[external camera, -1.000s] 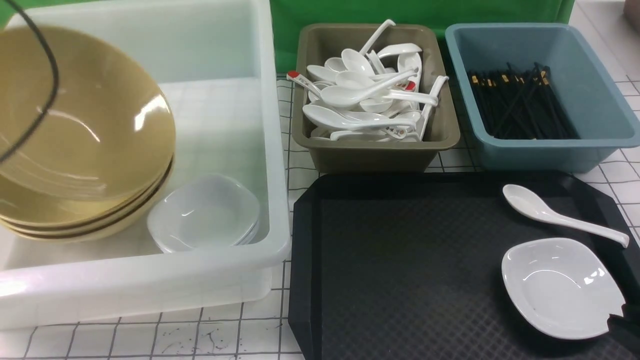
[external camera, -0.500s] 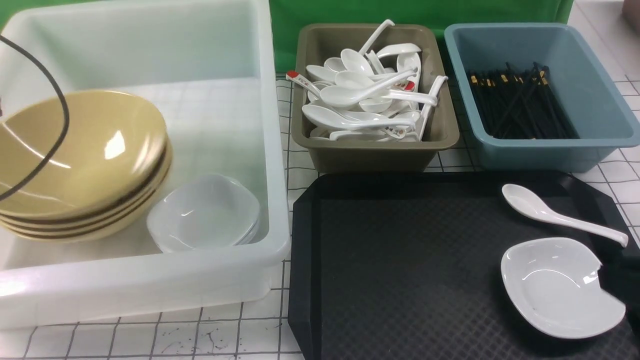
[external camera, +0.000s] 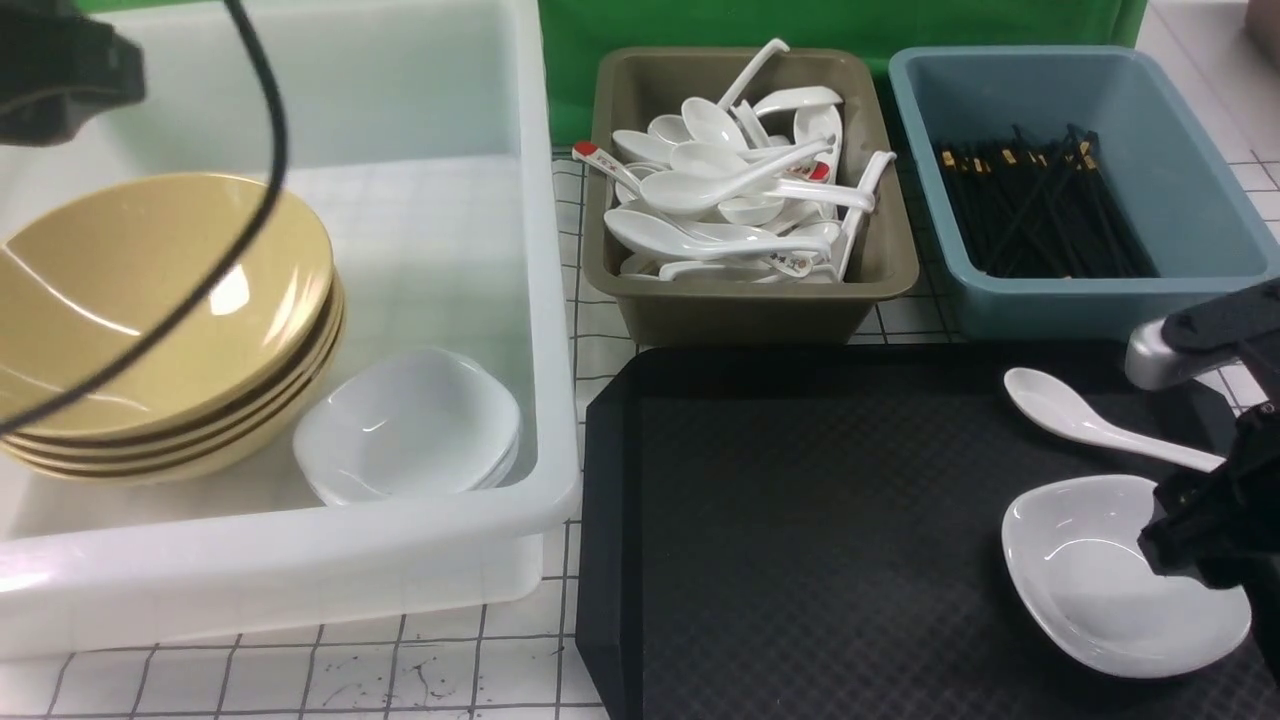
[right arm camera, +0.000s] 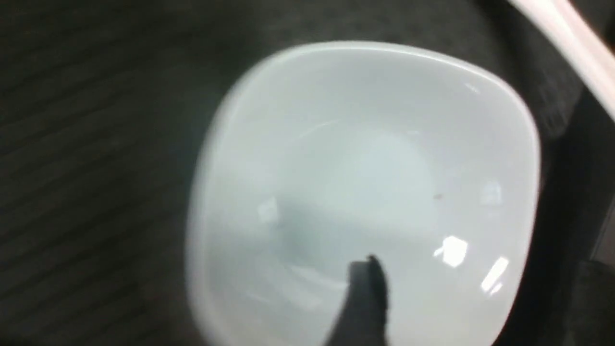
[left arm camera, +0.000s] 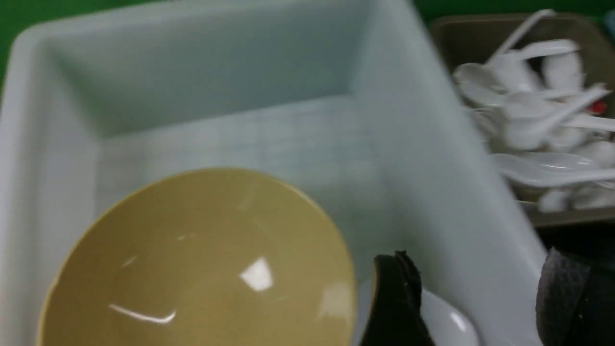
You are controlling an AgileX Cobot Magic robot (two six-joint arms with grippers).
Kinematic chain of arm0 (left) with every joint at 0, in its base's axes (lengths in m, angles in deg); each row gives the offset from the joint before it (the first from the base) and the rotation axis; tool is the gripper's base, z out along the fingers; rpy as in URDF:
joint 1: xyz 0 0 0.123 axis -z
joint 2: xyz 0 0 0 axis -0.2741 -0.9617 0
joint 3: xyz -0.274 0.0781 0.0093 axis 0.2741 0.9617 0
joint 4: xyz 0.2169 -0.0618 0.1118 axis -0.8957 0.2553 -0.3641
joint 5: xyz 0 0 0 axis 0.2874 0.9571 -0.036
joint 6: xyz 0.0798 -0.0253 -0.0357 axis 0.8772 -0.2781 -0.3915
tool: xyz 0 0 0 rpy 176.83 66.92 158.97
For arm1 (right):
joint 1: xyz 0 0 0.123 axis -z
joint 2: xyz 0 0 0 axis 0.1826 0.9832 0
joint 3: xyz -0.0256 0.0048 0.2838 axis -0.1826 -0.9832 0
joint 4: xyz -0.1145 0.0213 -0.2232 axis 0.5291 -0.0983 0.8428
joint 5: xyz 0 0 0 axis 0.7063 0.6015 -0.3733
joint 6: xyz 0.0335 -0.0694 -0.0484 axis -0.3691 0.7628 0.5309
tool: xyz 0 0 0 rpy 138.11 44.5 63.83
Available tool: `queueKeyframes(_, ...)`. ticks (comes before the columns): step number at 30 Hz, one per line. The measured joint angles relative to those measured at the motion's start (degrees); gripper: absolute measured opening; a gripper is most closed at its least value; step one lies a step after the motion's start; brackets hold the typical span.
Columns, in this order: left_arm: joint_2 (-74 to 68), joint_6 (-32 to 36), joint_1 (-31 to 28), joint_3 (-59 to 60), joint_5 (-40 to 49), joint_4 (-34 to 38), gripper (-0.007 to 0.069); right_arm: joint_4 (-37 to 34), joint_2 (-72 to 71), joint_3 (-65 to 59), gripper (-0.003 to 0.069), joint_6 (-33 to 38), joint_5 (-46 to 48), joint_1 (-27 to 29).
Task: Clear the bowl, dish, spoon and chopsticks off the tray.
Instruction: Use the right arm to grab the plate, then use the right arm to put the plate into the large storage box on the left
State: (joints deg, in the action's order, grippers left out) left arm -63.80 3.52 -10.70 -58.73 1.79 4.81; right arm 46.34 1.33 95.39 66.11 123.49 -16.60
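Note:
The yellow bowl (external camera: 150,290) sits on top of a stack of like bowls in the white bin (external camera: 540,300); it also shows in the left wrist view (left arm camera: 202,259). My left gripper (left arm camera: 480,307) is open and empty above the bin, beside the bowl. The white dish (external camera: 1085,585) lies at the black tray's (external camera: 800,520) right front. My right gripper (external camera: 1200,530) is open over the dish (right arm camera: 365,158), one finger (right arm camera: 365,293) inside its rim, the other outside. The white spoon (external camera: 1085,420) lies behind the dish. No chopsticks show on the tray.
A stack of white dishes (external camera: 410,425) sits in the white bin beside the bowls. A brown bin (external camera: 750,300) holds several white spoons. A blue bin (external camera: 1060,290) holds several black chopsticks. My left arm (external camera: 60,70) and its cable hang over the white bin.
My left gripper lowered the bowl onto the stack, let it go and rose. My right gripper moved in from the right edge to over the dish.

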Motion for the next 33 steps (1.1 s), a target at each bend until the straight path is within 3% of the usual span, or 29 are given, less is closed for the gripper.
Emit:
queueKeyframes(5,6.90,0.15,4.95,0.00,5.28,-4.03,0.0302,-1.57,7.39,0.21,0.0582,0.00,-3.04,2.54)
queueKeyframes(11,13.12,-5.62,5.15,0.00,8.67,-14.42,0.0299,-4.53,11.83,0.21,0.0402,0.13,-5.15,2.55)
queueKeyframes(12,15.21,-8.26,5.19,0.00,9.07,-18.00,0.0299,-5.80,11.96,0.21,0.0309,0.82,-5.21,2.60)
queueKeyframes(14,17.63,-11.58,5.19,0.28,9.50,-22.47,0.0299,-7.55,11.47,0.27,0.0214,1.80,-5.27,2.60)
queueKeyframes(21,25.64,-22.56,5.19,8.30,9.93,-33.19,0.0299,-16.63,2.86,1.92,0.0087,8.39,-2.33,2.12)
queueKeyframes(25,32.45,-29.75,5.19,18.87,5.69,-35.96,0.0259,-26.03,-4.45,7.59,0.0078,14.05,-1.25,-3.45)
queueKeyframes(27,35.59,-32.07,5.19,23.62,1.83,-37.24,0.0205,-29.44,-5.71,13.35,0.0078,14.63,-3.84,-9.96)
queueKeyframes(30,40.91,-33.94,5.19,32.74,-5.03,-38.04,0.0050,-30.92,-1.53,23.42,0.0078,14.43,-6.21,-19.60)
queueKeyframes(33,42.76,-34.09,5.19,38.13,-8.72,-38.17,0.0001,-30.42,7.93,33.59,0.0078,14.14,-6.37,-26.21)
